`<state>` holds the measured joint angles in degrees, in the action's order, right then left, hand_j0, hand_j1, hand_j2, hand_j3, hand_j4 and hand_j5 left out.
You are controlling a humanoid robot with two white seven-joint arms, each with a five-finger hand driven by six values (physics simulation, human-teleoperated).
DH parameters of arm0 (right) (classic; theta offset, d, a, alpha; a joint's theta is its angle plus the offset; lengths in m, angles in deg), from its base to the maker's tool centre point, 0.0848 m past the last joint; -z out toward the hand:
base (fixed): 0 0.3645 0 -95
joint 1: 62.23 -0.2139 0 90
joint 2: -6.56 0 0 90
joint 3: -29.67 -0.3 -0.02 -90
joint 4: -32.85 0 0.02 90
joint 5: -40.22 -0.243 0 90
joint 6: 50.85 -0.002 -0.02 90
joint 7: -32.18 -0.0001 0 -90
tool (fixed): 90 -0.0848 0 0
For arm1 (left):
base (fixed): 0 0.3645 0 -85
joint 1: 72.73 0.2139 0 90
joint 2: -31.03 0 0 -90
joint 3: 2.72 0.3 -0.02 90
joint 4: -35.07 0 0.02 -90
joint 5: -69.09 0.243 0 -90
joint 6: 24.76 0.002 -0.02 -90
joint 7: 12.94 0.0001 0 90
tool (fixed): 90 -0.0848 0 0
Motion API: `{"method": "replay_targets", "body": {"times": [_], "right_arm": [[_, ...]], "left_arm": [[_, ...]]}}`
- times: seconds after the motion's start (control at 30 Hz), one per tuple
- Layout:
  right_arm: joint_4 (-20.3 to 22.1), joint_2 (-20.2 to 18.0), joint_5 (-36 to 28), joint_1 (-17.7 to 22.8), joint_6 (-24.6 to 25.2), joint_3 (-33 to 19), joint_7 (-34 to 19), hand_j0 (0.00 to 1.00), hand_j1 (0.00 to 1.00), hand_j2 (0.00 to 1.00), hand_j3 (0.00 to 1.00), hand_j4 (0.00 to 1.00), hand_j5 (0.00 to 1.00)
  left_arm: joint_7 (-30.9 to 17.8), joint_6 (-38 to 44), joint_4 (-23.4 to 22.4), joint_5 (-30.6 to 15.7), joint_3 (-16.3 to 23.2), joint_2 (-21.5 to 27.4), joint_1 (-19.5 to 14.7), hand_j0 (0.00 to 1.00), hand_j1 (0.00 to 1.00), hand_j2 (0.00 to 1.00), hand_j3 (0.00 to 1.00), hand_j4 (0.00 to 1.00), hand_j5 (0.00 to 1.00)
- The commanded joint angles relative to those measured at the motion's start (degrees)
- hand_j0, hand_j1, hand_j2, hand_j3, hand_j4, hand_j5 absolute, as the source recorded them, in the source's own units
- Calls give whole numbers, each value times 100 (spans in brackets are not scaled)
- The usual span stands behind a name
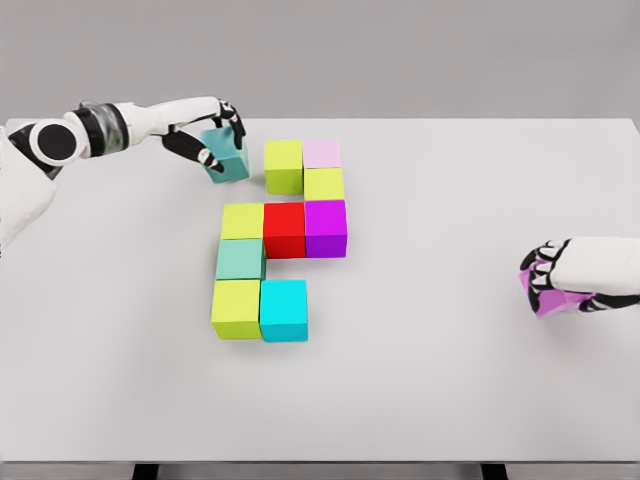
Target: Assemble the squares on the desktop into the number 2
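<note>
Now the left hand (pixel 212 140) clamps a teal cube (pixel 228 158) near the bench's (pixel 480 380) far edge, just beside the yellow-green cube (pixel 284 166); the right hand (pixel 565 278) grips a violet cube (pixel 548 298) near the right edge.

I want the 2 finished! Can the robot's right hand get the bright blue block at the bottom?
Probably not yet. The right hand is already shut on a purple block, far right of the cyan block. The table between them looks bare, though.

Both arms extended, both hands closed.
Left hand (pixel 212 135) reaching far forward, fingers curled in a grasp; right hand (pixel 556 282) low at right, fingers also curled in a grasp.
</note>
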<state>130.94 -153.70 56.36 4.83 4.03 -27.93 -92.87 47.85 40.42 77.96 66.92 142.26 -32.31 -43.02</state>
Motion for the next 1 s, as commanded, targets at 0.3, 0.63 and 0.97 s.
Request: {"method": "replay_targets", "body": {"times": [0.3,0.63,0.97], "right_arm": [[79,381,-67,-246,12,-14,6,58,58,58,58,58,58],[237,671,-67,-387,12,3,6,60,60,60,60,60,60],[254,1041,-75,-896,12,328,6,63,63,63,63,63,63]], "left_arm": [[3,38,-351,147,-13,-302,-53,53,53,53,53,53,53],[3,38,-351,182,-13,-390,-88,65,65,65,65,65,65],[3,30,-351,182,-13,-408,-88,79,79,79,79,79,79]]}}
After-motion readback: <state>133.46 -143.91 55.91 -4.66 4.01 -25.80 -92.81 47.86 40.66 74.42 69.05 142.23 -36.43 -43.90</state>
